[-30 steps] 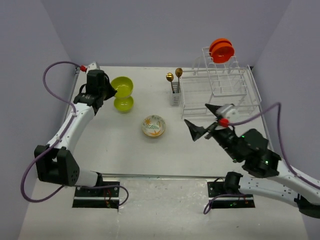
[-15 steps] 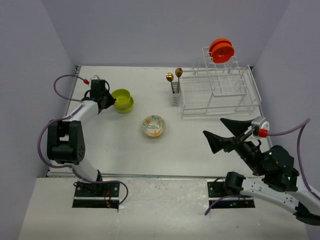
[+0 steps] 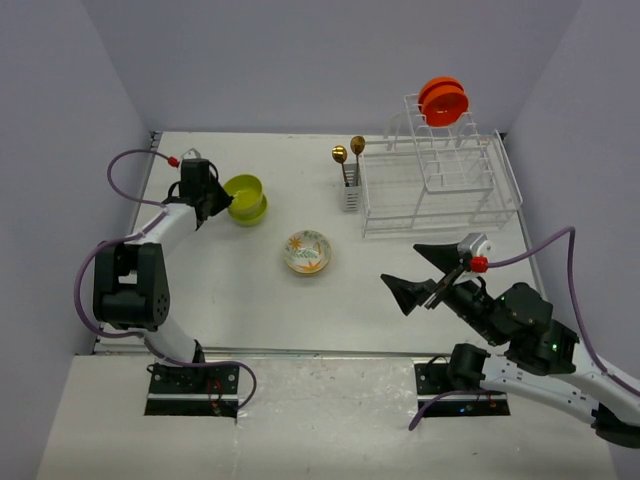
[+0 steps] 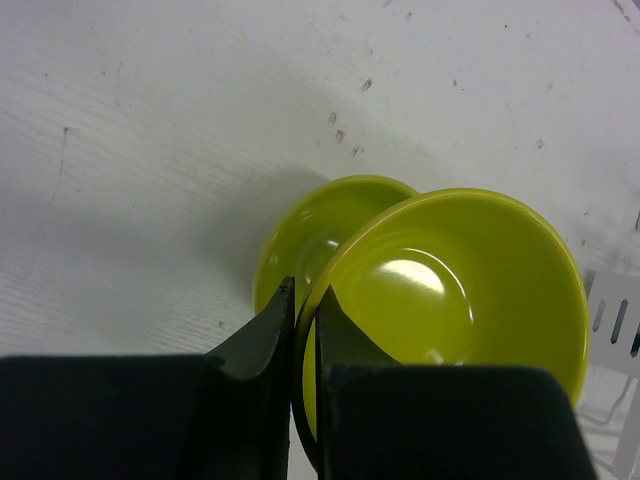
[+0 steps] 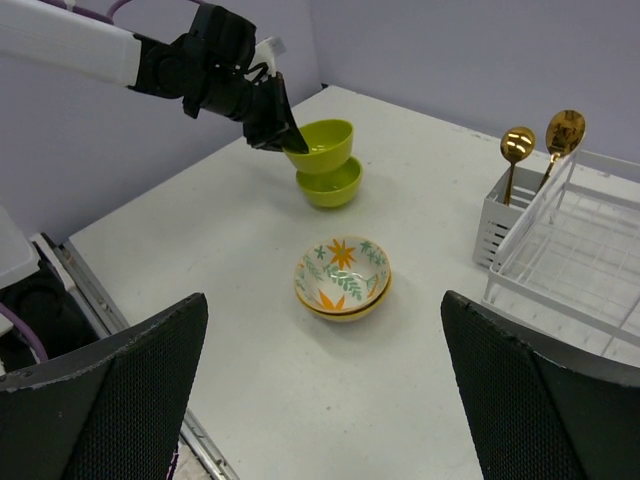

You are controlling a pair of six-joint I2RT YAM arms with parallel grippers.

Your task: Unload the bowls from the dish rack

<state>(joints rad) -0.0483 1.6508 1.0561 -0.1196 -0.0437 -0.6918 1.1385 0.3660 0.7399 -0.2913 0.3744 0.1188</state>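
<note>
Since half a second ago the right gripper (image 3: 424, 272) has swung left and a little farther from the dish rack (image 3: 440, 224), while the left arm has barely shifted. That right gripper hangs above the table (image 3: 250, 300) on the near side of the rack, apart from it, its two black fingers (image 5: 110, 390) spread wide with nothing between them. Left of it, nearer than the rack's caddy (image 3: 351, 196), the cream floral bowl (image 3: 307, 251) sits upright on the table; the right wrist view shows a second rim just under it, so it seems to rest inside another bowl. Well to the left of the rack, the left gripper (image 4: 305, 300) pinches the near rim of a lime-green bowl (image 4: 450, 290), one finger inside the wall and one outside. This held bowl sits directly over a second lime-green bowl (image 4: 305, 235) that stands on the table, slightly offset from it; whether the two touch cannot be told. At the rack's left side the caddy holds two gold spoons (image 3: 348, 153), bowls up. Farthest back, two orange bowls (image 3: 442, 100) stand on edge in the slots of the rack's raised upper tier.
</note>
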